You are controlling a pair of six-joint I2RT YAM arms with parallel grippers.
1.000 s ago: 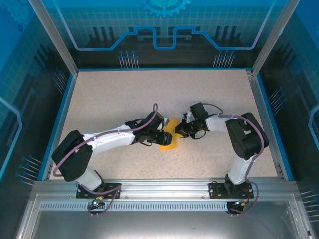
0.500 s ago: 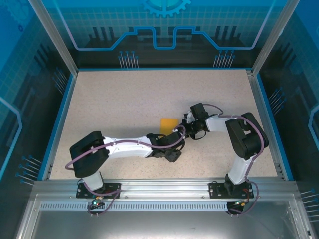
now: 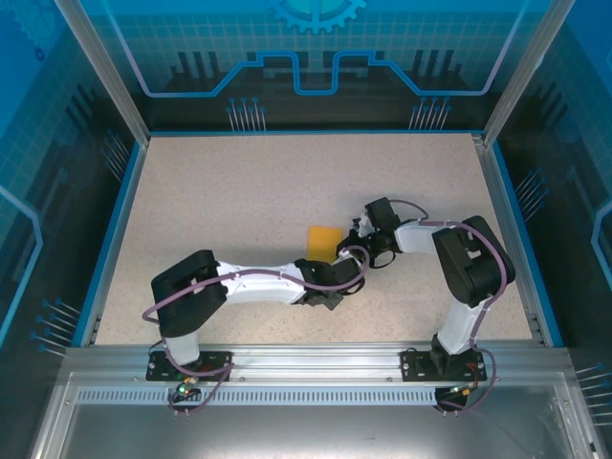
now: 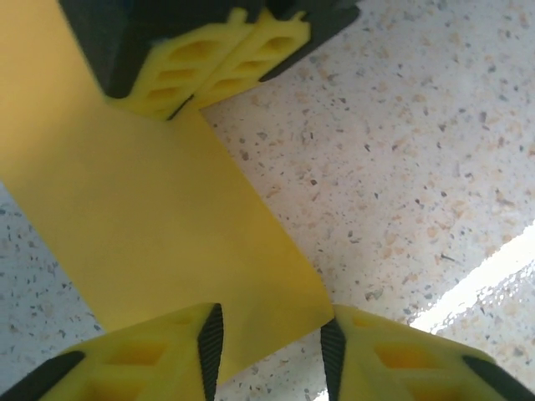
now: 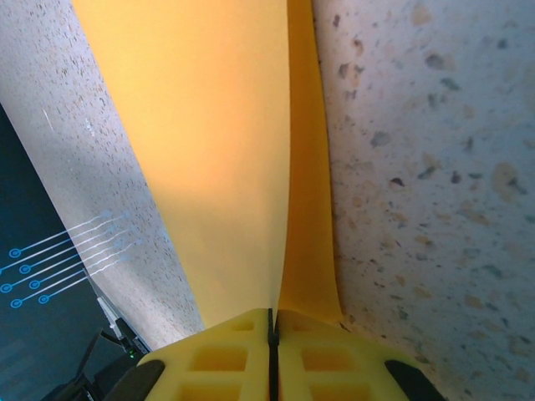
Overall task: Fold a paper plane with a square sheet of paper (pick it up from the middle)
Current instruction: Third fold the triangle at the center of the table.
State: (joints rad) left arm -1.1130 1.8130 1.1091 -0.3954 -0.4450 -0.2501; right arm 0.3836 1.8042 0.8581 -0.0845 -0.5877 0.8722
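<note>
Right pincer (image 5: 272,330) is clamped tight on the sheet of paper (image 5: 209,150), pads pressed flat together with the orange-yellow edge pinched right in the seam. On my right wrist feed the sheet runs away from the pads in two layers, a broad one on the left and a narrower strip on the right, meeting along a crease. So it's folded over, not a flat square.

Left pincer (image 4: 269,347) is a different story. Its pads are apart with a clear gap, and one corner of the sheet pokes into that gap. I honestly can't tell from the left wrist cam whether either pad is touching the paper, it's just too close up. The same feed shows the right pincer's pads closed on the side edge of the sheet, partway along, so only the left pincer sits at an end of it.

The sheet is down at the speckled tabletop (image 4: 401,167). On the overhead cam it's around the middle of the tabletop, just left of the right pincer, and the left arm (image 3: 258,282) stretches across in front of it, covering its near edge.
</note>
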